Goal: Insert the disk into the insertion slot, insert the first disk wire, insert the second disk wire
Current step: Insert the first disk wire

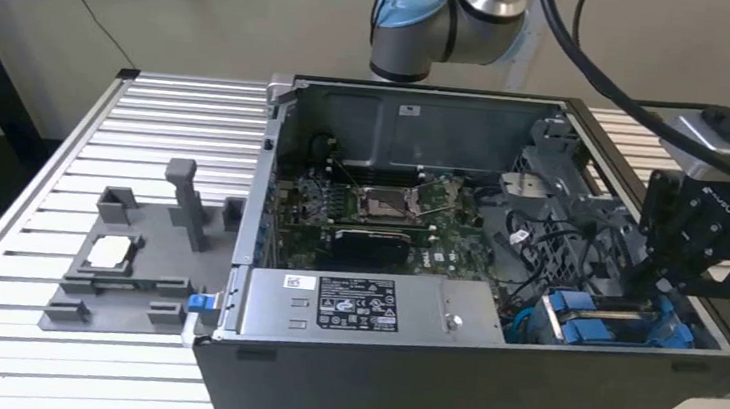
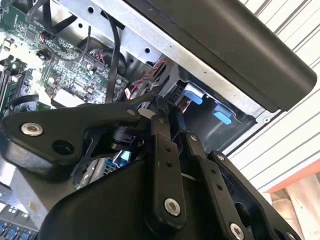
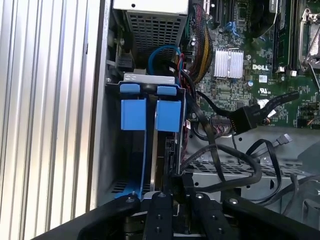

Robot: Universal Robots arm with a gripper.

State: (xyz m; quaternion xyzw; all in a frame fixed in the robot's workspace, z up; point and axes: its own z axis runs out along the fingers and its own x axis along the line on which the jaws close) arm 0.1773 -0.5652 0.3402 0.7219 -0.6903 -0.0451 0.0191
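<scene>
**Disk seated in the slot, gripper narrow at its end**

In the exterior view, the PC case (image 1: 455, 384) is being carried, open side up, on the slatted bench (image 1: 172, 126). The disk (image 1: 590, 325) is being held in the case's corner toward the exterior view's right, just beside the power-supply box (image 1: 369, 305). The gripper (image 1: 642, 281) is being reached into the case, right above the disk.

In the second wrist view, the gripper (image 2: 167, 107) is being shown narrow, its fingers drawn close together. Something is most likely being pinched.

In the first wrist view, the disk (image 3: 167, 117) is being enclosed by the insertion slot (image 3: 112, 150) against the case's side wall, with the gripper (image 3: 174, 180) at the disk's end. Black wires (image 3: 240, 120) are being left loose inside the case, over the motherboard (image 3: 240, 50).
</scene>
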